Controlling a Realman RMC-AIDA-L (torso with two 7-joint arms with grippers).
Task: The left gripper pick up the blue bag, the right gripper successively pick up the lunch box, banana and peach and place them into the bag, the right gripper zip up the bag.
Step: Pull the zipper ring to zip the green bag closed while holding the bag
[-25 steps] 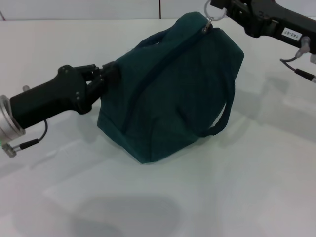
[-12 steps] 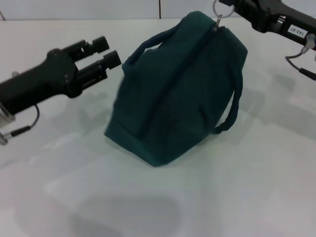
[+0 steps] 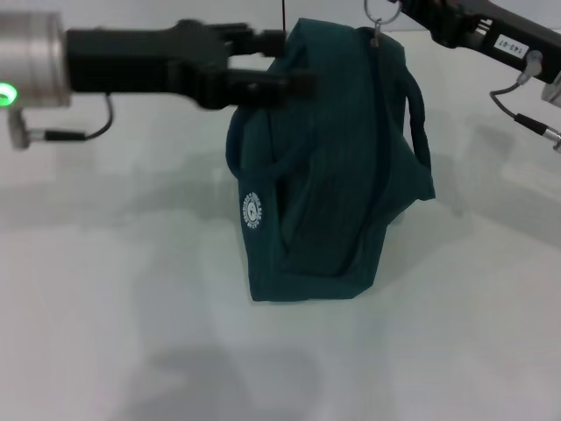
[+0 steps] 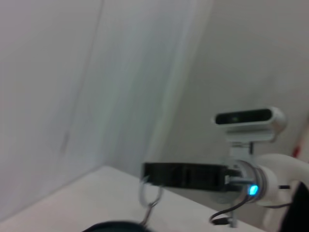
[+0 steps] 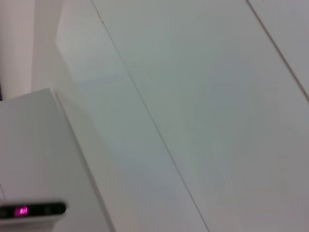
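The blue bag is zipped shut, and its white round logo faces me. It is tilted, with its top raised toward the back. My right gripper at the top right is shut on the ring zip pull. The left wrist view shows this gripper and the ring from the other side. My left gripper reaches in from the left, its fingers spread against the bag's upper left side above a loop handle. The lunch box, banana and peach are out of view.
The white table surrounds the bag, and a shadow lies in front of it. The right arm's cable hangs at the far right. The right wrist view shows white wall panels and a white device with a pink light at the bottom left.
My left gripper let go of the bag's side, opened, then rose and moved right to the bag's top. The bag swung round so its logo now faces me.
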